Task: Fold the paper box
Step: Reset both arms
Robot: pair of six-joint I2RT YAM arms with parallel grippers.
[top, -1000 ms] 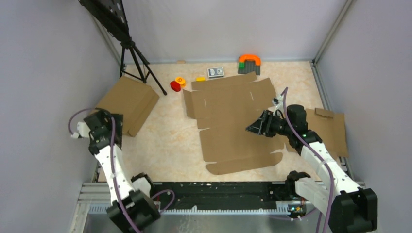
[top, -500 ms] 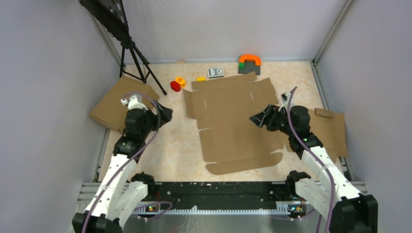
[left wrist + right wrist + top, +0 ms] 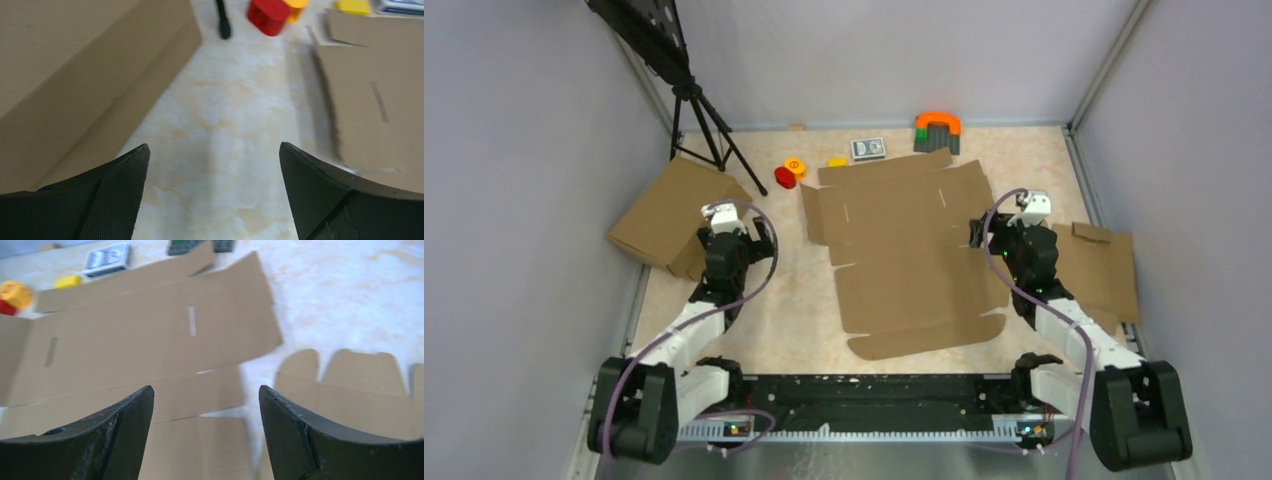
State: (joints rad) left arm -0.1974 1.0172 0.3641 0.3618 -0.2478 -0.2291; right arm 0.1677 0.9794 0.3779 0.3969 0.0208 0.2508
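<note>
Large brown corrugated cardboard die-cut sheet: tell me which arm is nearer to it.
Right. The right arm hangs over the sheet's right edge; the left arm sits apart, leftward.

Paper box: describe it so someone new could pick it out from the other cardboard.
On the marbled table, look at the middle. The paper box lies flat and unfolded there, the largest brown sheet. Unlike the plain slab at left and the smaller sheet at right, it has two narrow slits and far more flaps.

White arm links point(image 3: 682, 330), black joints point(image 3: 726, 262), looping purple cables point(image 3: 771, 252), black textured wedge-shaped fingers point(image 3: 115, 195)
</note>
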